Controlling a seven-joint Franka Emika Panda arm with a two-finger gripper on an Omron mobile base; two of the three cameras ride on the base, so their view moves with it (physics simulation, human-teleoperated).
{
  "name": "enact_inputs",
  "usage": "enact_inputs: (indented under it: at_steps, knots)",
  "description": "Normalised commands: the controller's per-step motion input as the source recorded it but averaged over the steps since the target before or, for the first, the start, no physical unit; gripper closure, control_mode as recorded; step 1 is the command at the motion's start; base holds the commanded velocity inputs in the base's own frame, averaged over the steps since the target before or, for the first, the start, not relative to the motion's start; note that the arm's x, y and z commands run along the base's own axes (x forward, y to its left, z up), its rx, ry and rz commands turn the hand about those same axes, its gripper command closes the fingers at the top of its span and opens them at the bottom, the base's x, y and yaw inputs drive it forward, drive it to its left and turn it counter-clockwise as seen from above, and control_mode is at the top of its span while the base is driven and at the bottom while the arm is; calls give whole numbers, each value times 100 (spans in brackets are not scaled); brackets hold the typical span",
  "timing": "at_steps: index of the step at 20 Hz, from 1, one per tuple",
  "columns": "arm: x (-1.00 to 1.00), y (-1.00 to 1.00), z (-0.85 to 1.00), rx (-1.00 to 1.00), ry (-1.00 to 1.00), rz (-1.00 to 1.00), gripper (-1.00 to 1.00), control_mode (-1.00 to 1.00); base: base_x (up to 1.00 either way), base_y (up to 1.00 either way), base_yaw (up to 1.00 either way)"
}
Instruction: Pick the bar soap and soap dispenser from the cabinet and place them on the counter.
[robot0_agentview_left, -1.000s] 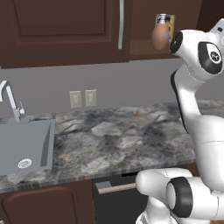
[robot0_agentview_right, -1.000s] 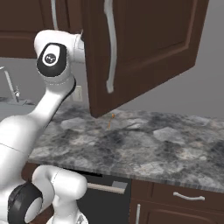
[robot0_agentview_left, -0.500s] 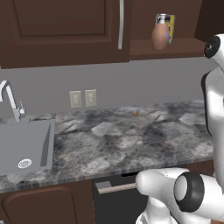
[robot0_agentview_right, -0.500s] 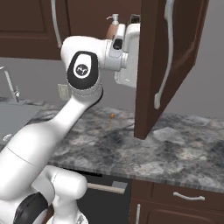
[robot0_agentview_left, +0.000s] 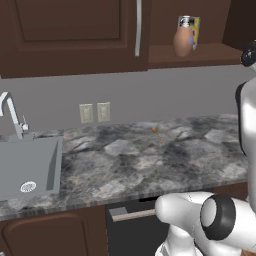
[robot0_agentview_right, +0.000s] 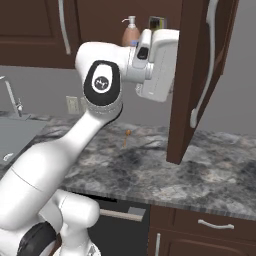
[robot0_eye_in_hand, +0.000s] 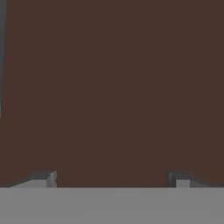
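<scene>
Moved: cabinet door (robot0_agentview_right: 200, 75) swung wider — arm's hand now close behind it.
Jaws: gripper (robot0_eye_in_hand: 113, 177) spread wide, empty, facing brown wood.
Soap dispenser (robot0_agentview_left: 183, 38): upright on cabinet shelf (robot0_agentview_left: 200, 52).
Counter (robot0_agentview_left: 150, 160): below — bar soap not discernible.

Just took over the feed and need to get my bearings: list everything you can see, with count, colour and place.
soap dispenser: one, brown with a pale pump top, upright on the open cabinet shelf.
box: one, yellow and blue, on the shelf right behind the dispenser.
cabinet: one, dark brown wall unit, right door swung open.
counter: one, grey and black marbled stone.
sink: one, grey, set in the counter's left end, tap behind it.
wall outlets: two, pale, on the grey backsplash.
small orange item: one, on the counter; too small to identify.
gripper: one, grey tips apart, open, facing dark brown wood.
</scene>
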Motion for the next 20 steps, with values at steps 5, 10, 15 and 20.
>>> enact_inputs:
  at_steps: [5, 10, 15, 20]
  knots:
    - [-46, 43, -3, 0, -10, 8, -100, -100, 0, 0, 0]
    - [-40, 88, -15, 0, -3, 10, -100, -100, 0, 0, 0]
    - [-31, 98, -14, 2, -5, 9, -100, -100, 0, 0, 0]
    - [-15, 56, 0, 21, -1, 17, -100, -100, 0, 0, 0]
